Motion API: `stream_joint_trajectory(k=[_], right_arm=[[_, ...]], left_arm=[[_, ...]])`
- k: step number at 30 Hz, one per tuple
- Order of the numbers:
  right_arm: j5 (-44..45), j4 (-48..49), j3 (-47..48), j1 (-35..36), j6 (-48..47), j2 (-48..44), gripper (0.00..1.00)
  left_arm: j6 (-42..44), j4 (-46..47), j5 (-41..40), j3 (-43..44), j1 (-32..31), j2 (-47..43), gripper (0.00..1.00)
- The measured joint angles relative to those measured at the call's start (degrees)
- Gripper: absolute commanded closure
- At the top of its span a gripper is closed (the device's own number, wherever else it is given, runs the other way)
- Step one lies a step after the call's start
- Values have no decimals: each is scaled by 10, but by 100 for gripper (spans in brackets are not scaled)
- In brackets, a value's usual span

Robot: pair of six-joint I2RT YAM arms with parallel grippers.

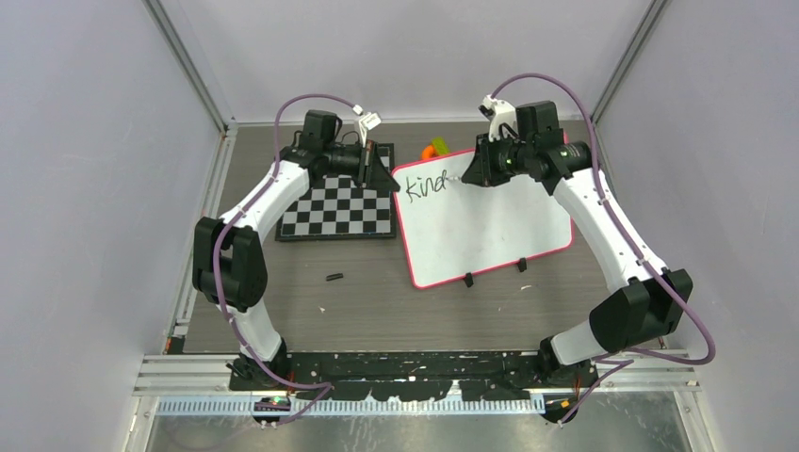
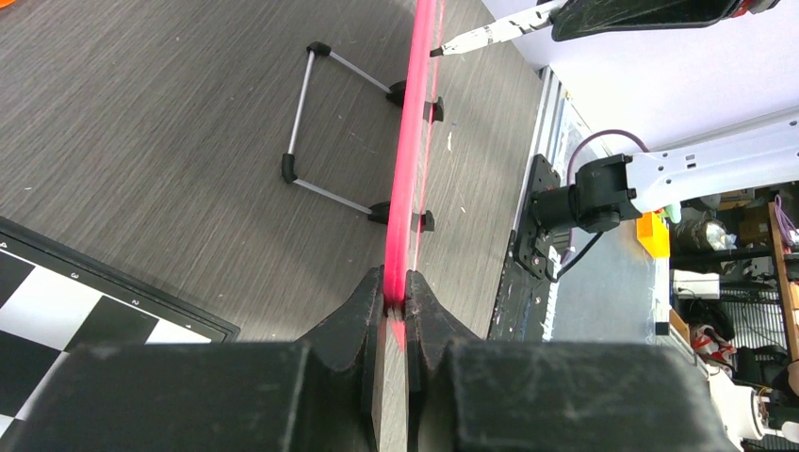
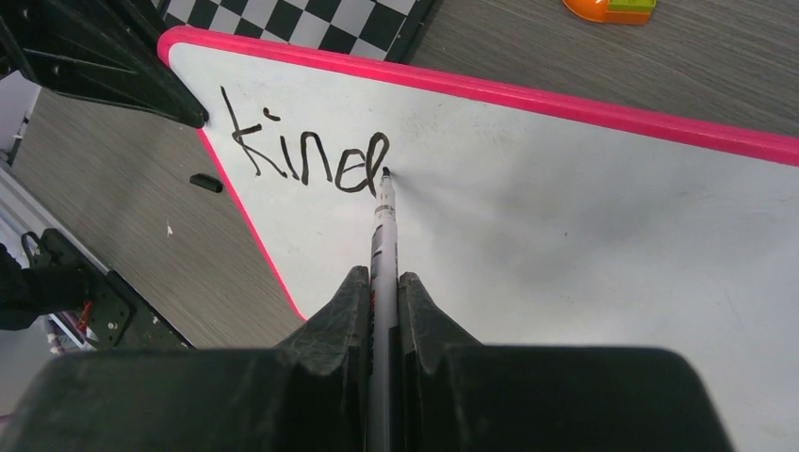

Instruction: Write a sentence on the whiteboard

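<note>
One whiteboard [image 1: 490,226], one written word [image 3: 301,155], one marker [image 3: 384,226], one checkerboard [image 1: 339,212], one orange toy [image 1: 433,149], one small black piece [image 1: 333,277].

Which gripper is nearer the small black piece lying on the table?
Left. The left gripper clamps the whiteboard's corner, just beyond the black piece; the right gripper, holding the marker, is farther right over the board.

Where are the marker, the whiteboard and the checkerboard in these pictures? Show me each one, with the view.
marker [image 3: 383,231]: right wrist view, on its white barrel.
whiteboard [image 1: 490,231]: top external view, on its bare white surface.
checkerboard [image 1: 339,212]: top external view, on its middle squares.
</note>
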Motion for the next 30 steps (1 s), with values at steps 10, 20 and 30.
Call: stream_joint_trajectory(k=[10,20,30], right_arm=[[5,2,-17,2,3,0,100],[5,1,-31,4,5,-7,100],[16,0,-9,3,14,2,100]], left_arm=[[0,-1,-9,0,0,0,100],[0,-4,-11,0,1,0,100],[0,-4,-12,0,1,0,100]])
